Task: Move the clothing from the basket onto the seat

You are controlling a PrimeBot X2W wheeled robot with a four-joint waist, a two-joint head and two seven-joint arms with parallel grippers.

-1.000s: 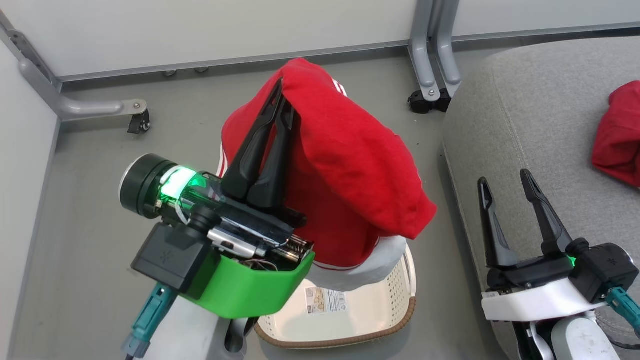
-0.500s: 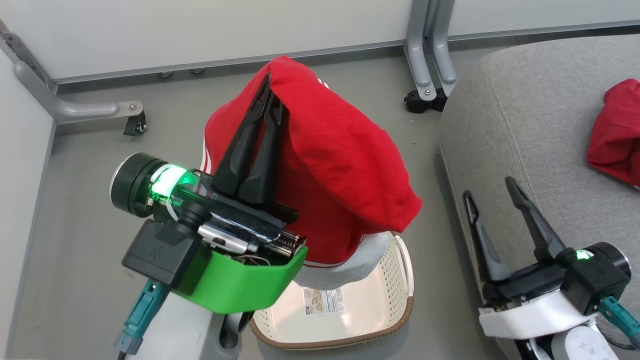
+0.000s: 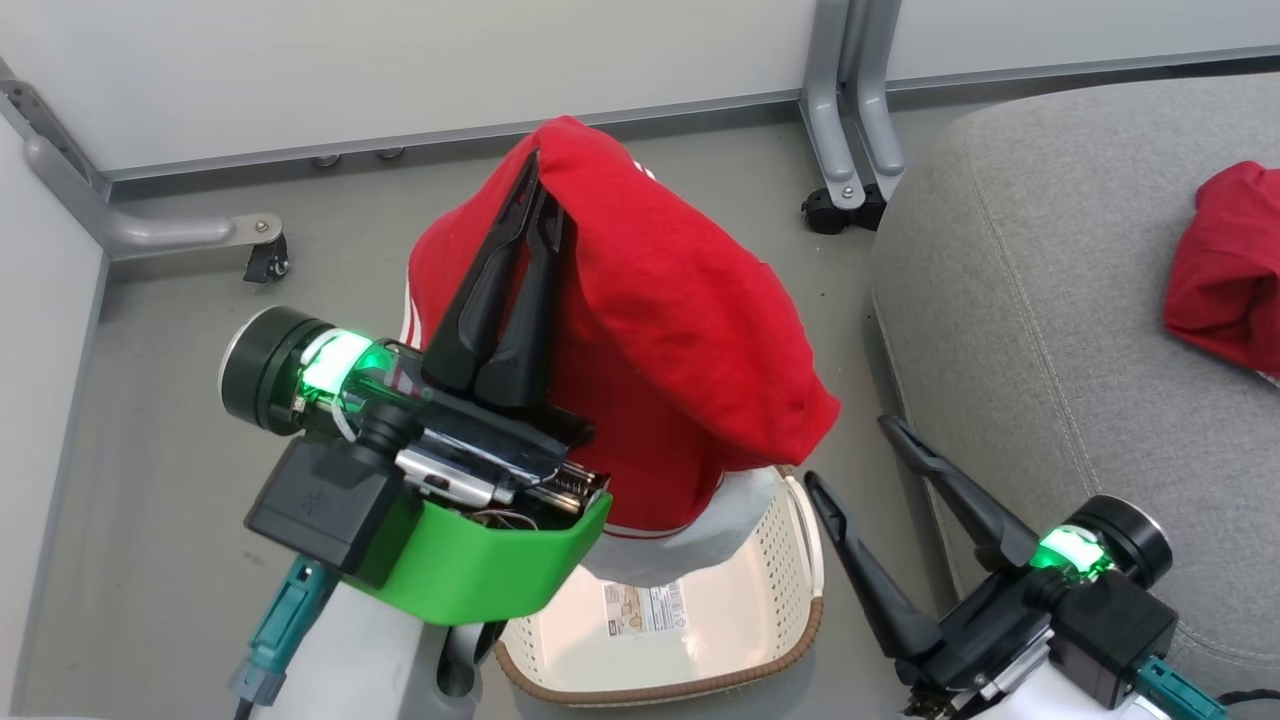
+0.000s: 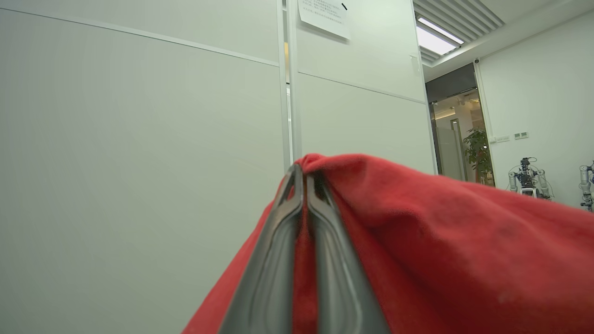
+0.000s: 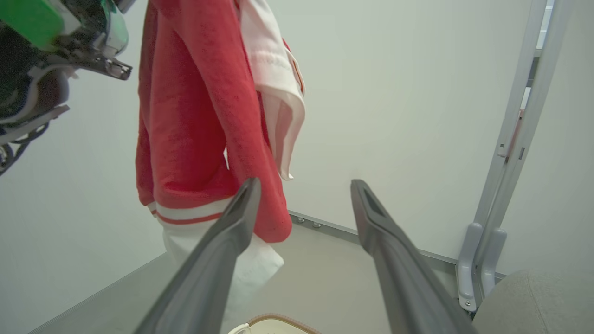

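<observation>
Head view: red, white-trimmed clothing [image 3: 680,330]

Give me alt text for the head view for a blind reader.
The left gripper, shut on a red garment, holds it above the basket. The open right gripper sits beside the grey seat, where another red garment lies.

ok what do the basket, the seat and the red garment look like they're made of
Basket: looks like smooth cream plastic, with rows of holes; its brown rim looks woven.
Seat: grey woven upholstery, matte, with stitched seams.
Red garment: soft matte fabric, probably knit, draping in folds, with white trim.
</observation>
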